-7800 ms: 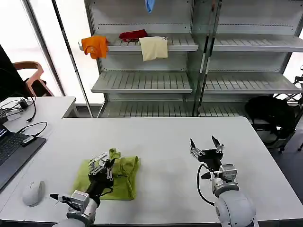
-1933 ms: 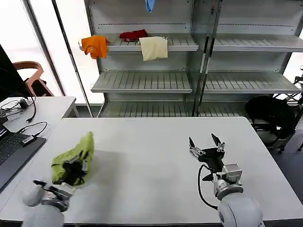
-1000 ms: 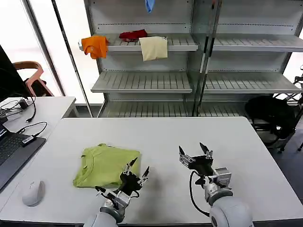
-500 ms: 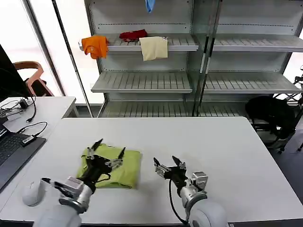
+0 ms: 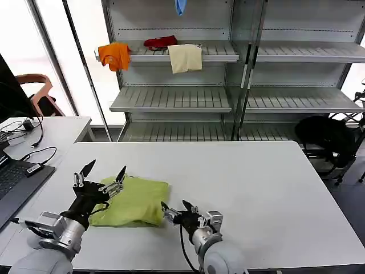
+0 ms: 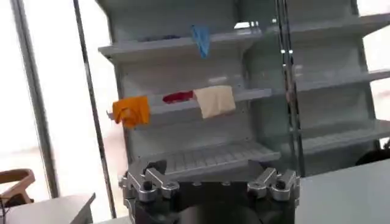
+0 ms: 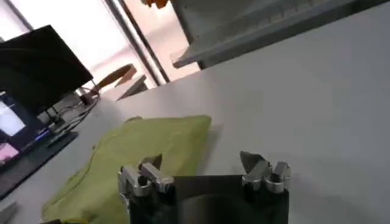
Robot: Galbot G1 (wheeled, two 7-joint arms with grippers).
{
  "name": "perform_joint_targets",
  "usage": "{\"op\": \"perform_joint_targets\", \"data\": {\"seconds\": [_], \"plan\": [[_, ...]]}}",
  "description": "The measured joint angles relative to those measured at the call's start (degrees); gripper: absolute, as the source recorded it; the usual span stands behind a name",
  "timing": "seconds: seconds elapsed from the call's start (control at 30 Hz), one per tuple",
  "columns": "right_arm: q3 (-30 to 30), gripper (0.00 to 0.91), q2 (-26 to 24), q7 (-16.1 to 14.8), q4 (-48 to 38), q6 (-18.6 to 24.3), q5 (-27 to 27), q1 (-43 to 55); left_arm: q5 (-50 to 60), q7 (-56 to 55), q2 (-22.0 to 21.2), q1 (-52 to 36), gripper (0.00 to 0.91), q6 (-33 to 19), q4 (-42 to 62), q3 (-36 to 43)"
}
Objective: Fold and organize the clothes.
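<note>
Left gripper spread wide, empty, raised over the shirt's left edge. Right gripper open, empty, low beside the shirt's right edge, apart from it. Shirt folded flat on the table, front left. Since half a second ago: left gripper pulled back leftward, right gripper moved in closer; shirt unmoved.

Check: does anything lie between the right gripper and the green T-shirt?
No: the head view shows right gripper, open, just off T-shirt's edge; bare table between.
</note>
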Motion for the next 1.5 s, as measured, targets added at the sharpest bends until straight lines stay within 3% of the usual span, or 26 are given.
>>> {"op": "perform_joint_targets", "data": {"seconds": [0.07, 0.47, 0.87, 1.5], "plan": [[-0.49, 0.000, 0.89, 0.01, -1.15, 0.03, 0.17, 0.34, -0.55, -0.06, -0.04, 0.26, 0.907, 0.04, -0.21, -0.70], [-1.43, 0.000, 4.88, -0.27, -5.80, 0.33, 0.19, 2.07, -2.28, -0.52, -0.57, 0.74, 0.907, 0.18, -0.51, -2.24], [1.19, 0.000, 4.64, 0.61, -6.45, 0.28, 1.94, 3.56, -2.64, -1.12, -1.24, 0.98, 0.907, 0.10, -0.06, -2.50], [12.98, 0.000, -6.40, 0.30, 1.47, 0.26, 9.82, 1.44, -2.51, -1.18, -1.69, 1.56, 0.907, -0.73, 1.04, -1.08]]}}
